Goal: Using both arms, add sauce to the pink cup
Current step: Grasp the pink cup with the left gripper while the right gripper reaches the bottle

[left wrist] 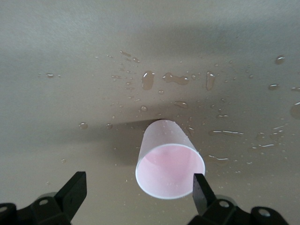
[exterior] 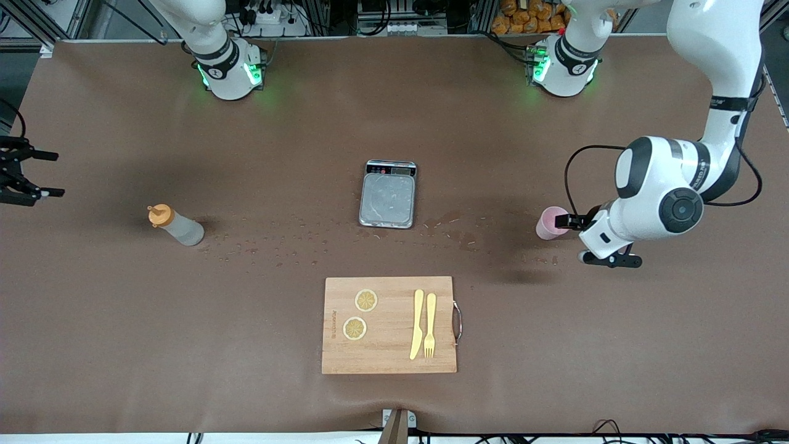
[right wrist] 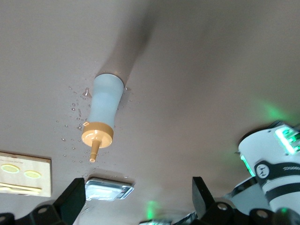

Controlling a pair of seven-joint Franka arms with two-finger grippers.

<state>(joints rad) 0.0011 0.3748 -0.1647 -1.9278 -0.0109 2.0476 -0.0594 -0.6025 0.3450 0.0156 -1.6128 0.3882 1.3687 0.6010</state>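
The sauce bottle [exterior: 175, 226], whitish with an orange nozzle cap, stands on the brown table toward the right arm's end; the right wrist view shows the bottle [right wrist: 104, 112] well apart from the fingers. My right gripper [exterior: 55, 174] hangs open and empty at the table's edge there, with the gripper [right wrist: 138, 194] holding nothing. The pink cup [exterior: 550, 222] stands upright toward the left arm's end. My left gripper [exterior: 573, 237] is open beside it. In the left wrist view the cup [left wrist: 169, 161] lies just off one fingertip [left wrist: 200, 187], with the gripper [left wrist: 139, 187] not closed on it.
A grey scale [exterior: 388, 197] sits mid-table. Nearer the camera lies a wooden cutting board [exterior: 394, 357] with two lemon slices [exterior: 365, 300], a yellow knife [exterior: 417, 324] and a fork [exterior: 429, 324]. Water drops [exterior: 271, 246] dot the mat between bottle and cup.
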